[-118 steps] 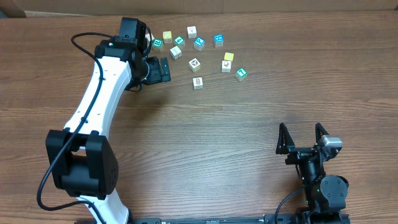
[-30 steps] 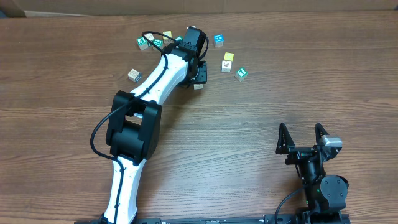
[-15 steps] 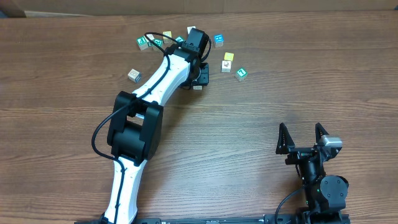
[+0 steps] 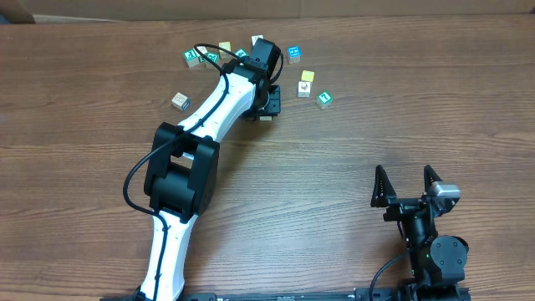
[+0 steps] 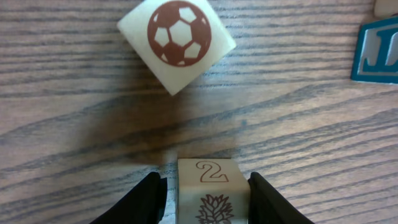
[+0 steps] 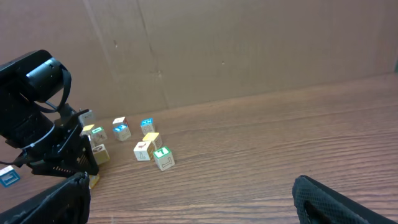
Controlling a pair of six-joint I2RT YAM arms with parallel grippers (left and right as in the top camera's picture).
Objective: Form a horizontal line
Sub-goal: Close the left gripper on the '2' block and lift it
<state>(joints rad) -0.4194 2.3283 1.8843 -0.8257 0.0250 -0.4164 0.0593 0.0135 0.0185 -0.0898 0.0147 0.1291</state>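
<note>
My left gripper (image 5: 207, 202) stands open astride a white cube (image 5: 211, 186) printed with a 2 and a pineapple, which rests on the table. The right finger lies against the cube and a sliver of gap shows at the left finger. Just beyond it is a white football cube (image 5: 177, 37), turned at an angle, and a teal letter cube (image 5: 380, 50) shows at the right edge. From overhead the left gripper (image 4: 267, 107) covers these cubes. No horizontal line is in view; the cubes lie scattered. My right gripper (image 4: 407, 186) is open and holds nothing, near the front right.
Scattered cubes lie at the back: two teal ones (image 4: 192, 56), a yellow one (image 4: 224, 48), a blue one (image 4: 293, 53), a yellow (image 4: 307, 76) and white pair, and a green one (image 4: 323, 99). One cube (image 4: 180, 101) lies alone to the left. A cardboard wall (image 6: 249, 43) backs the table.
The left arm has swung right from the left cubes and one cube now lies alone at the left. Over the last second the arm barely moved. The right arm stayed still.
</note>
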